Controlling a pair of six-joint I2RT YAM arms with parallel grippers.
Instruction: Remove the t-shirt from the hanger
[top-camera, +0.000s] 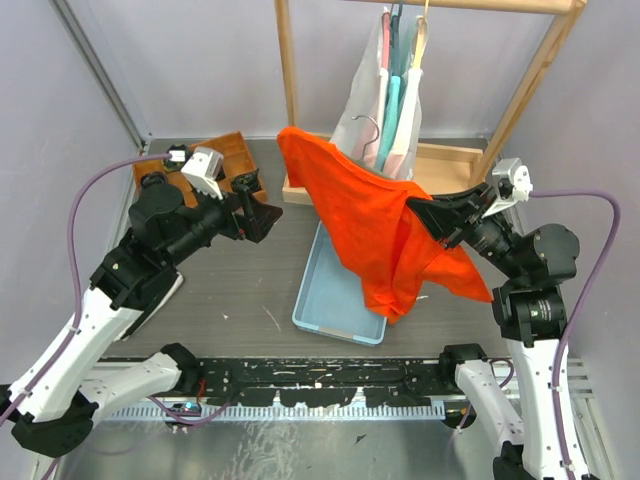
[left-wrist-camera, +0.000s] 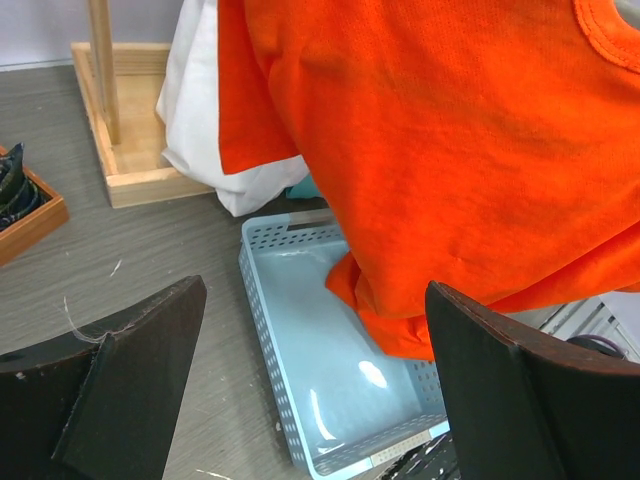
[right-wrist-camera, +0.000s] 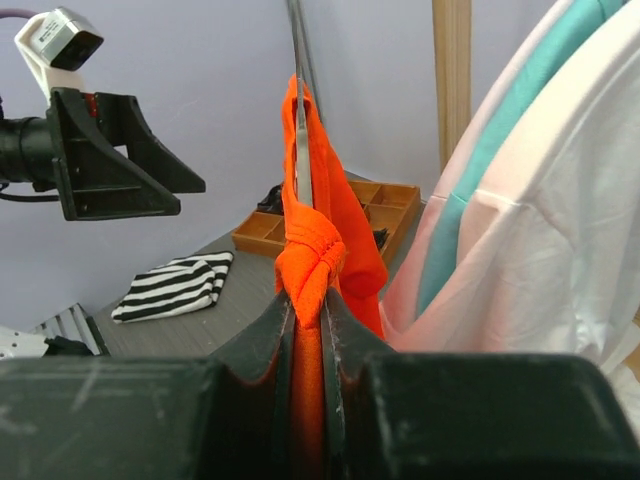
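Between pale walls (top-camera: 60, 100), over the grey surface (top-camera: 240, 290), the orange t-shirt (top-camera: 370, 230) slanted far-left to near-right, clamped by the right tool (top-camera: 437, 222); the left tool (top-camera: 262, 215) stood apart.

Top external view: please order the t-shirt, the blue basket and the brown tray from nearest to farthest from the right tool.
1. T-shirt: pinched in the right tool, so it touches it.
2. Blue basket: lower and to the tool's left, partly under the shirt.
3. Brown tray: far left, at the back.
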